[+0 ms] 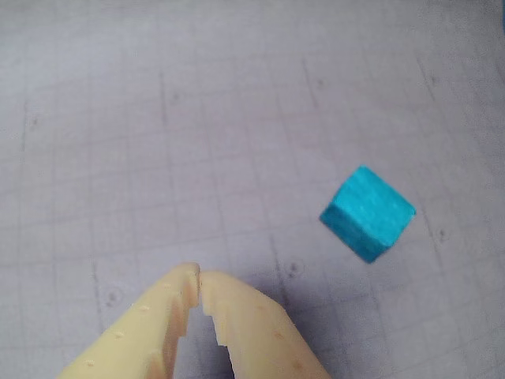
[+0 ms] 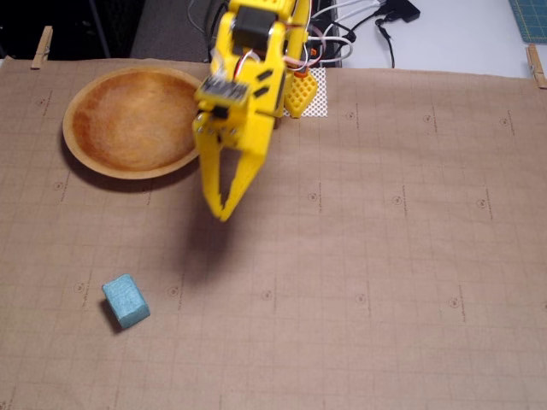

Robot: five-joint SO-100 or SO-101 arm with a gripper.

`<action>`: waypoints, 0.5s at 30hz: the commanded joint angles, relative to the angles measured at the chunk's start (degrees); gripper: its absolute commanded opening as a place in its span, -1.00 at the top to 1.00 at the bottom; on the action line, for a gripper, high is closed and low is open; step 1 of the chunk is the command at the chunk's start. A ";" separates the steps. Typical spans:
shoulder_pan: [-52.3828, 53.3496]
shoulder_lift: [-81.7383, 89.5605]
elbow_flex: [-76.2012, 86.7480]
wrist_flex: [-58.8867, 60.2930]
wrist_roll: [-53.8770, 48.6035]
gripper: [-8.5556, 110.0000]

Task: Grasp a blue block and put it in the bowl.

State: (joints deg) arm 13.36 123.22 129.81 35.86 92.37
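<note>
On the brown gridded paper surface, your wide, shallow orange-brown wooden bowl sat at ten o'clock. Your yellow tool hung closed and empty. The small teal-blue foam-like block, at seven o'clock, looked light and grippy; pinch its flat sides.

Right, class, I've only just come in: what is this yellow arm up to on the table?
A yellow arm hangs above a brown gridded mat with its gripper shut and empty, tips pointing down. The blue block lies loose on the mat, off to the lower left in the fixed view, clear of the gripper. The wooden bowl sits empty at the upper left. Nothing has been grasped yet.
</note>
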 commanded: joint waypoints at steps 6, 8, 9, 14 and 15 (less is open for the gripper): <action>3.16 -7.65 -7.21 -1.32 12.30 0.90; 3.87 -8.61 -8.00 -1.41 15.82 0.90; 4.22 -9.14 -8.35 -1.41 17.93 0.90; 4.83 -10.72 -8.79 -1.32 22.24 0.80; 4.75 -11.25 -8.96 -1.32 22.24 0.75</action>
State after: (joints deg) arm 18.19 111.88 125.42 35.86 113.64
